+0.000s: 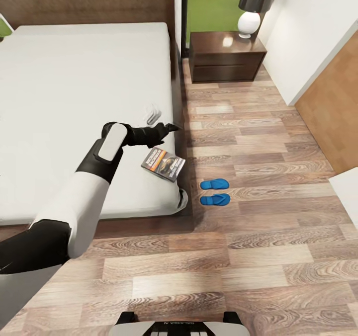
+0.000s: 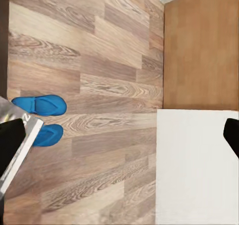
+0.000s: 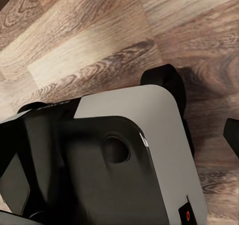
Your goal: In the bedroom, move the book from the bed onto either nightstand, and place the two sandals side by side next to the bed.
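Head view: book (image 1: 163, 164) askew on bed (image 1: 74, 87)

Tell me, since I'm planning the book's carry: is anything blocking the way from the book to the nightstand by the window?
Nothing visible does. The book lies near the bed's right edge, and bare wood floor runs from there to the nightstand. A lamp stands on the top's right part; the rest looks free.

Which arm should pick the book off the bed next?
Left. Its hand is already out over the bed, just beyond the book near the mattress edge. The right wrist view shows the robot's own base and floor, so that arm looks parked low.
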